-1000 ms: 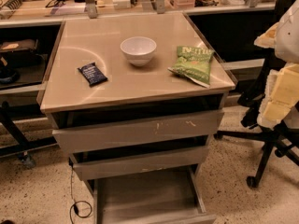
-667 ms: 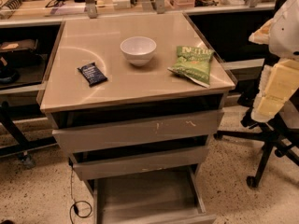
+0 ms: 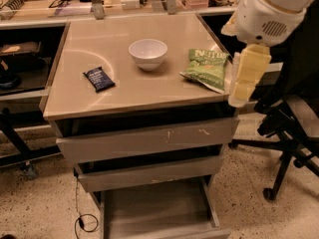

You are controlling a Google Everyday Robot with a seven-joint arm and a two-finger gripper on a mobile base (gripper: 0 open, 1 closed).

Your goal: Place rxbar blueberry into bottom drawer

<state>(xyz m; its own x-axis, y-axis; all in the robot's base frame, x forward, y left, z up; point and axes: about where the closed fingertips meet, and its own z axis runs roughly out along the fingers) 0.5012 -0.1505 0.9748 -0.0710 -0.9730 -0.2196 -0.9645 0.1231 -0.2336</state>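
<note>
Gripper (image 3: pixel 245 81) beside tabletop (image 3: pixel 149 91) right edge, grasp state unclear | rxbar blueberry (image 3: pixel 98 78) on tabletop | bottom drawer (image 3: pixel 155 209) open

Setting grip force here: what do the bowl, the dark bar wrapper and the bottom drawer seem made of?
Bowl: glazed ceramic or hard plastic; smooth, white, faint sheen. Bar wrapper: thin plastic film; dark, slightly glossy. Bottom drawer: probably wood or laminated board; thin flat grey-beige walls. The gripper hangs beside the right edge of the table, near the green bag.
</note>
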